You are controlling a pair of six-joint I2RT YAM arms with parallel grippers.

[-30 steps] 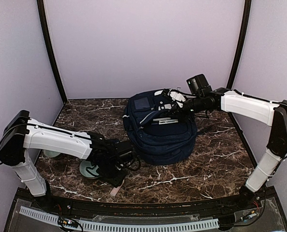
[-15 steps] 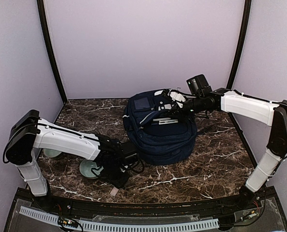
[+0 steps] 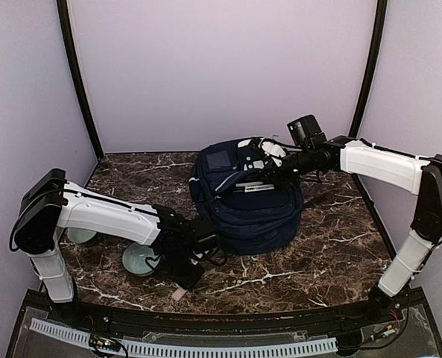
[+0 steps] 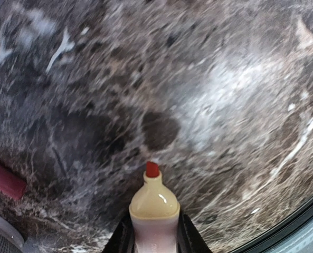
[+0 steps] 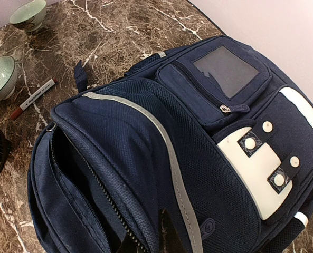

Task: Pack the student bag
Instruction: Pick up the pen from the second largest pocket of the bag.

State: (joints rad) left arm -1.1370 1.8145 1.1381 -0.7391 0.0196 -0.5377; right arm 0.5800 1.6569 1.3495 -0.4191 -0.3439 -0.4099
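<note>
Marble table [image 3: 332, 246] carries the bag [image 3: 247, 205] at centre back. Right gripper [image 3: 269, 165] pinches its top edge, I'd say to hold the mouth open. Left gripper [image 4: 153, 237] clasps a small bottle low near the front, ready for packing.

left arm low, left gripper [image 4: 153, 240] pinching a small bottle — right arm outstretched, right gripper [image 5: 155, 240] clamping the student bag [image 5: 140, 142]
</note>
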